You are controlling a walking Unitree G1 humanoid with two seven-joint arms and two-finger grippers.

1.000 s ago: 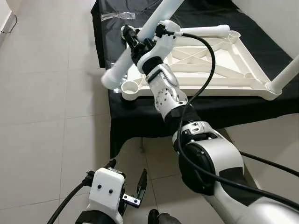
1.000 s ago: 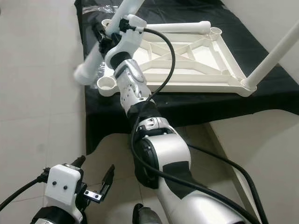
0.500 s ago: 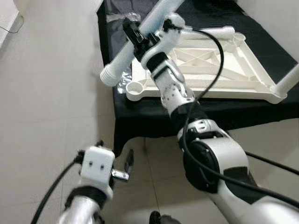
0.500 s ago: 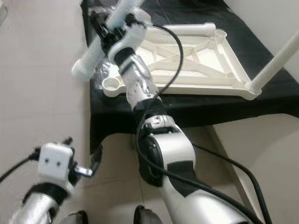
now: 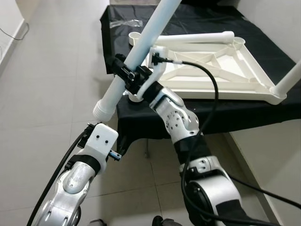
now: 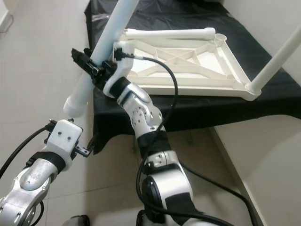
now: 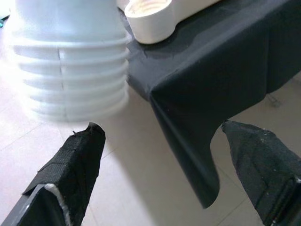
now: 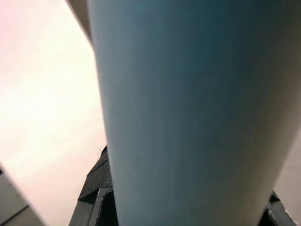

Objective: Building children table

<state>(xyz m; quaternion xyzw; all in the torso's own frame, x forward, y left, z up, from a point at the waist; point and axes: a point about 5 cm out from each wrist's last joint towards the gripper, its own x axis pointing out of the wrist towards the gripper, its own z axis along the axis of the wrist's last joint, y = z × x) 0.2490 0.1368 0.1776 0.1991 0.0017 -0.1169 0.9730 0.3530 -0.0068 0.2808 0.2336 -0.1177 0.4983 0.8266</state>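
My right gripper (image 5: pixel 126 75) clamps the long white plastic table leg (image 5: pixel 141 52) while my open left gripper (image 7: pixel 164 174) waits below its ribbed end (image 7: pixel 70 70); tilting could miss the near-left socket (image 7: pixel 149 12).

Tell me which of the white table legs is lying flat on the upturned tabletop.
The leg along the far edge of the tabletop lies flat. The second leg is held slanted in the right gripper; the third stands in the near right corner socket.

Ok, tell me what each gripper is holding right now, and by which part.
The right gripper is shut on the white table leg, clamping its shaft a little above the threaded end. The left gripper is open below that end, holding nothing.
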